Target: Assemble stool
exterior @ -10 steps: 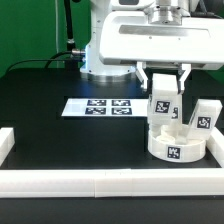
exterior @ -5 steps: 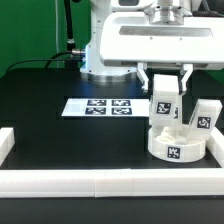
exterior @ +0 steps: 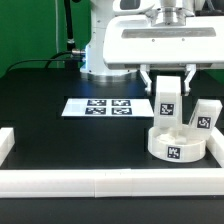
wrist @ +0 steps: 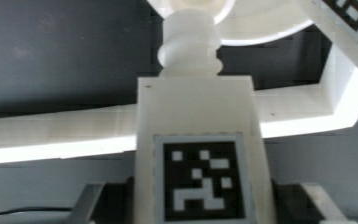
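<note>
Stool partly built: two legs up, another held at the seat.
The two-finger gripper (exterior: 167, 88) pinches a white rectangular plastic block leg (exterior: 167, 106) upright over the thick round white plastic seat (exterior: 176, 148), at the exterior view's right, its ridged tip (wrist: 190, 45) pointing at the disc. A second tagged leg (exterior: 203, 116) already stands on the seat. Whether the tip has entered its hole cannot be told; the third leg stands hidden behind the held one.

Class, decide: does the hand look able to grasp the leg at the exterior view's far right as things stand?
Probably not yet: the hand is shut on another leg over the seat; the far-right leg stands unobstructed.
</note>
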Available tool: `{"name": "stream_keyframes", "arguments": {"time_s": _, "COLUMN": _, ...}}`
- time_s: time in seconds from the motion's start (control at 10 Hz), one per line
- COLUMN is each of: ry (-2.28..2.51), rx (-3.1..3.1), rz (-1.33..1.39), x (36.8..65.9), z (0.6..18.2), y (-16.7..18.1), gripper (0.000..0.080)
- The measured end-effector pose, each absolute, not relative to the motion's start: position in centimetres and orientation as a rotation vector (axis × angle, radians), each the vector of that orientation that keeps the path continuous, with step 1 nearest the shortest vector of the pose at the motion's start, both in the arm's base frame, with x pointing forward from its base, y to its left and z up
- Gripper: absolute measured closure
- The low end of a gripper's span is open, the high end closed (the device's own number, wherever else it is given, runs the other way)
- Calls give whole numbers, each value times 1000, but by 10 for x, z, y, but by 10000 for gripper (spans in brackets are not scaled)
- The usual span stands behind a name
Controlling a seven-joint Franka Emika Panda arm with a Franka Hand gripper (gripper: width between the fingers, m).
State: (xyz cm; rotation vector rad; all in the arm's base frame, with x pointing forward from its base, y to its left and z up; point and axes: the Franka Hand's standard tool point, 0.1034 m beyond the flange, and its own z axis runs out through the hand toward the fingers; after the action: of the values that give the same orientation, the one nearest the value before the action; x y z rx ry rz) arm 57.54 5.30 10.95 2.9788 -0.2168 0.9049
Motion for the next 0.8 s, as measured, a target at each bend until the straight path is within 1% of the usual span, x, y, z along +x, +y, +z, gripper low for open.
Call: {"name": "stream_keyframes", "arguments": {"time_s": 0.8, "ry": -193, "rx": 2984, "rz": 863, "x": 569, "z": 92, "y": 58, "gripper": 463}}
